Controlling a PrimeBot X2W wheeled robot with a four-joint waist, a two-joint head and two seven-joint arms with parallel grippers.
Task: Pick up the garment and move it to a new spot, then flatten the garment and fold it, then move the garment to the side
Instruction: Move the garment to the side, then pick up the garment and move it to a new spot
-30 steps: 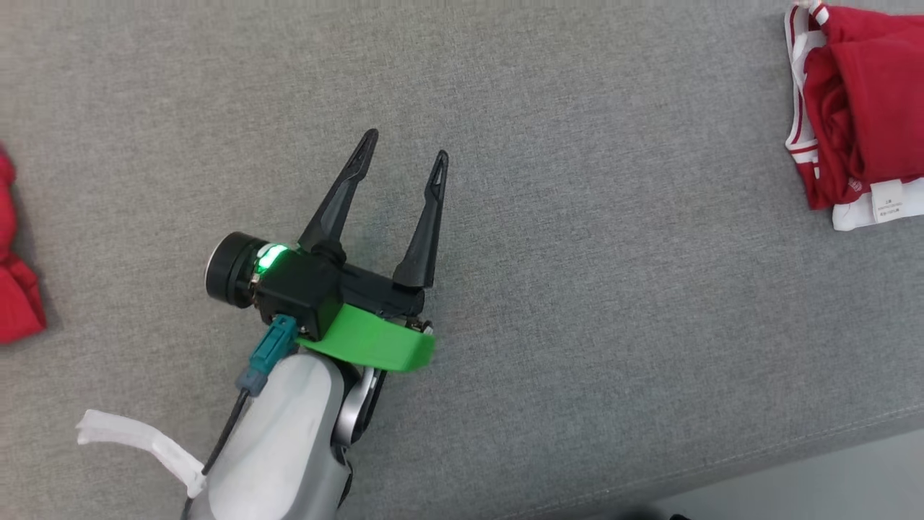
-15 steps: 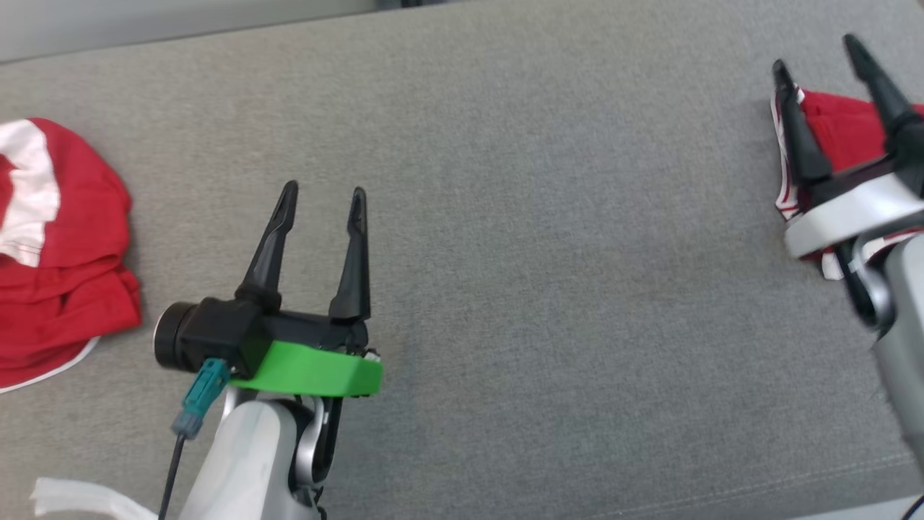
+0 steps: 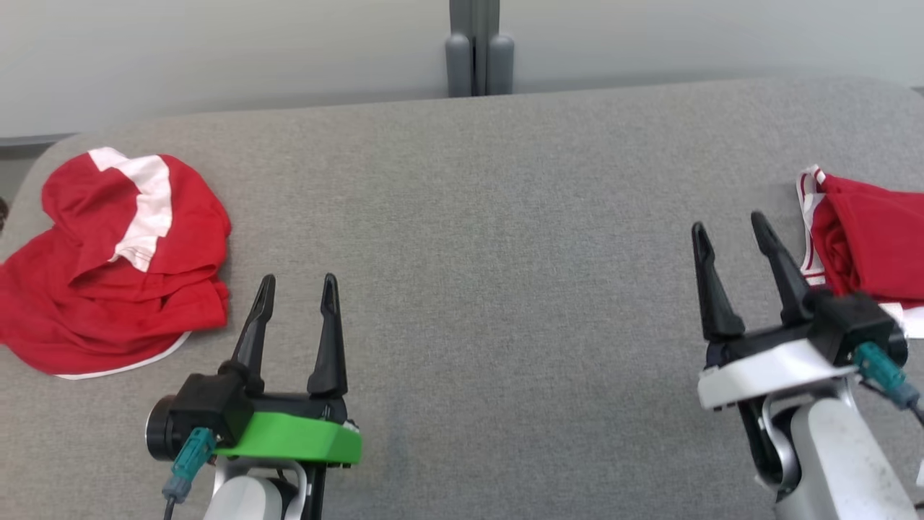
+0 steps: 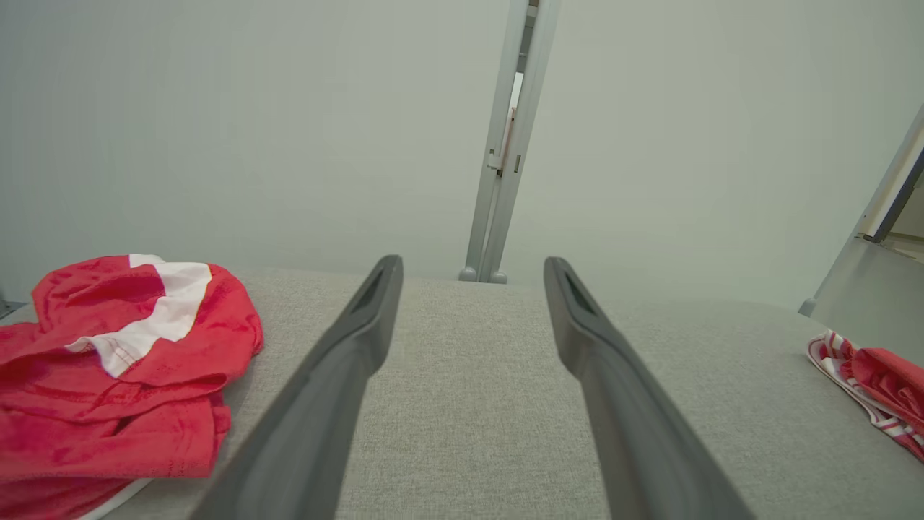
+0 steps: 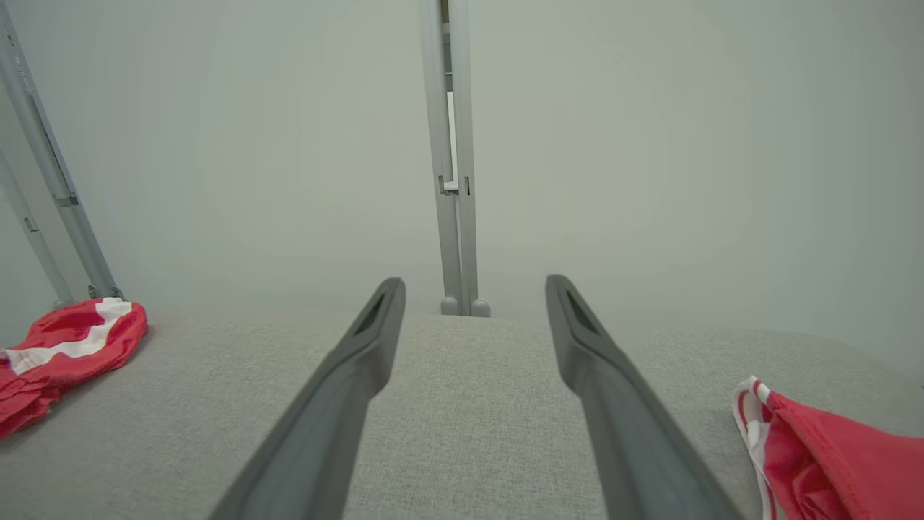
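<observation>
A crumpled red garment [image 3: 115,289] with a white band lies in a heap at the far left of the grey cloth-covered table [image 3: 505,217]; it also shows in the left wrist view [image 4: 123,375] and the right wrist view [image 5: 65,354]. My left gripper [image 3: 298,282] hovers just right of it, open and empty, apart from the cloth. My right gripper [image 3: 728,224] stands open and empty at the right. Close beside its right finger lies a second, folded red garment [image 3: 866,245] with white stripes, not touched.
A pale wall rises behind the table's far edge, with a grey upright post [image 3: 478,50] at its middle. The table's rounded left corner is beside the crumpled heap. The folded garment [image 5: 830,462] runs off the right edge.
The head camera has tilted up, so the whole picture has shifted: the far edge, the wall and both garments now show. The right gripper has come into view. Both grippers stay open.
</observation>
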